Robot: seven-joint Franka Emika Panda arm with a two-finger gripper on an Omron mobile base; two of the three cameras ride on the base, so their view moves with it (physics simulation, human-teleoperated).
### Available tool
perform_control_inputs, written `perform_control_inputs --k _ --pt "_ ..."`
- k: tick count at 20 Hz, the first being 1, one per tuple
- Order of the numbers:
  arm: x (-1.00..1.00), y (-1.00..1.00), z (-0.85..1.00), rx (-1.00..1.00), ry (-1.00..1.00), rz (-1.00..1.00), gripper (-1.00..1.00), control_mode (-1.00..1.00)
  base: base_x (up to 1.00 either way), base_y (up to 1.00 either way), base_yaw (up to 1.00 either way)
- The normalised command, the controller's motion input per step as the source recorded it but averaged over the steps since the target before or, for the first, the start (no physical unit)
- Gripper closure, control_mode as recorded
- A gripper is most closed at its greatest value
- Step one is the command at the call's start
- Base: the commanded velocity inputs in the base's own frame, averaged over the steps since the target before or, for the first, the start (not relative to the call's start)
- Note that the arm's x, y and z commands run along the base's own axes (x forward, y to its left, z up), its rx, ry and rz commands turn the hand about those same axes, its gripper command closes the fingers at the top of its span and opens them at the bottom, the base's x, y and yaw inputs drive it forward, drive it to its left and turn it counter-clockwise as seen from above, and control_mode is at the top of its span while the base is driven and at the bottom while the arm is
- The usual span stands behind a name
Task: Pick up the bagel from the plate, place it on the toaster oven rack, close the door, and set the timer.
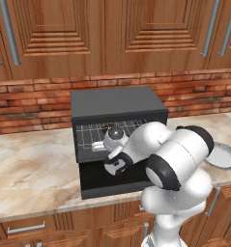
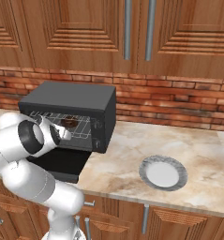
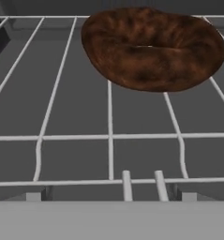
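Bagel on the rack, jaws wide and empty

Bagel (image 3: 153, 47) lies flat on the toaster oven rack (image 3: 108, 137), toward the back of the wire grid, with bare wires between it and the rack's front edge. In the hand view the small front loop of the rack sits at the near edge, just ahead of the camera, and the bagel is well apart from it. From the right base view the bagel (image 2: 69, 123) shows as a dark patch on the rack (image 2: 83, 127) inside the toaster oven (image 2: 71, 101).

The gripper (image 1: 113, 166) is at the mouth of the oven, just in front of the rack (image 1: 90, 132), its jaws spread as wide as they go and holding nothing; the fingertips themselves are too hidden to tell more. The arm fills much of the opening in the left base view.

The door (image 1: 112, 181) hangs open, folded down flat in front of the oven over the counter edge, beneath the hand.

The plate (image 2: 163, 173) sits bare on the counter (image 2: 123, 154), well apart from the oven on its right side, near the counter's front edge. Open marble lies between the oven and the plate, and more stretches to the oven's left in the left base view. Behind the oven runs the brick wall (image 2: 179, 101).
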Motion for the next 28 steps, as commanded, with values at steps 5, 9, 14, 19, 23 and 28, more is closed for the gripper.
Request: perform_control_inputs --k 5,9,14,19,23,28 --pt "-0.34 -0.09 0.44 0.01 -0.02 0.0 -1.0 -1.0 0.0 0.0 0.0" --pt "-0.21 -0.08 0.66 0.03 -0.04 0.0 -1.0 -1.0 0.0 0.0 0.0" --pt "-0.5 -0.09 0.9 0.04 0.0 0.0 -1.0 -1.0 0.0 0.0 0.0" --pt "-0.72 0.0 0.77 0.01 0.08 0.0 -1.0 -1.0 0.0 0.0 0.0" --pt "-0.83 0.0 0.53 0.0 0.18 0.01 -1.0 -1.0 0.0 0.0 0.0" --pt "-0.85 0.0 0.3 0.0 0.19 0.0 -1.0 -1.0 0.0 0.0 0.0"
